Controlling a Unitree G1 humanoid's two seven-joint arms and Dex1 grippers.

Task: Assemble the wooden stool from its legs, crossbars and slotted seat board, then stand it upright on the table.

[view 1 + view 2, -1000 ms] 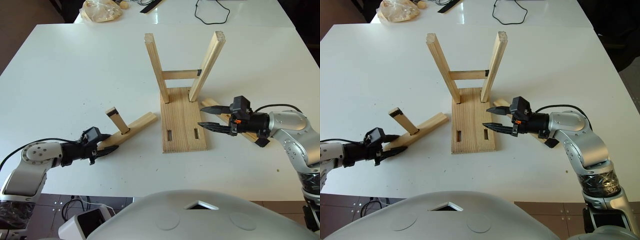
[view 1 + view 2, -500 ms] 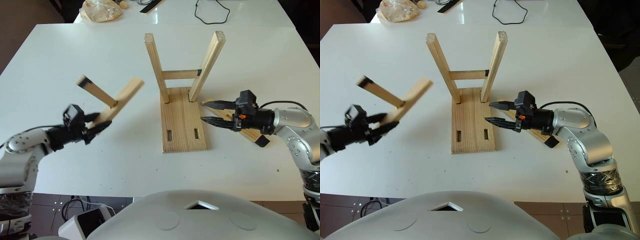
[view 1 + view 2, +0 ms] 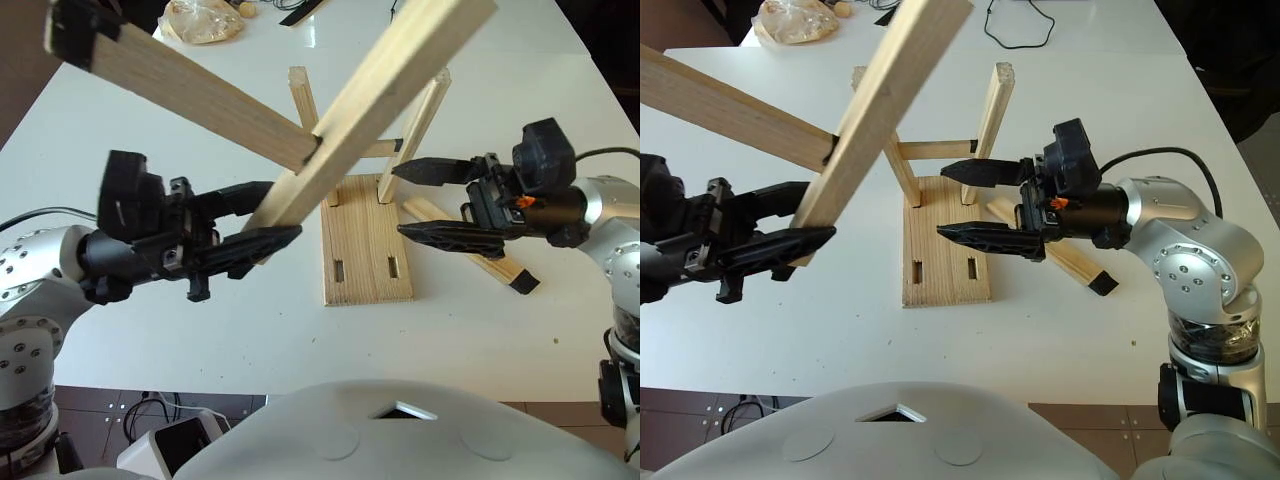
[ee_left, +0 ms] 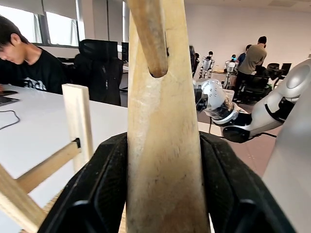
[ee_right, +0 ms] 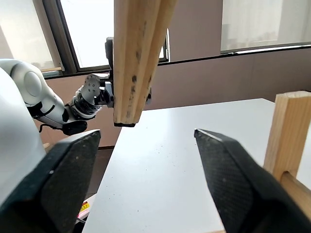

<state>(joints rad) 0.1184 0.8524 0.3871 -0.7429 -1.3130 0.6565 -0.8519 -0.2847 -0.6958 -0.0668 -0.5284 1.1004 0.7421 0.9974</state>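
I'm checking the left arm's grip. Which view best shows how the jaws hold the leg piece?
The left wrist view: the leg piece runs top to bottom through the middle of the frame, clamped squarely between the jaws of the left gripper. The eye views show the grip side-on, and the right wrist view shows it from afar.

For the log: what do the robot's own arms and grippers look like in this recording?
Both arms have glossy silver-grey rounded joint shells: left arm, right arm. A thin black cable runs along each. The left gripper and right gripper are black, each with two long tapered fingers. The right one's are finely textured inside, and it bears a small orange mark.
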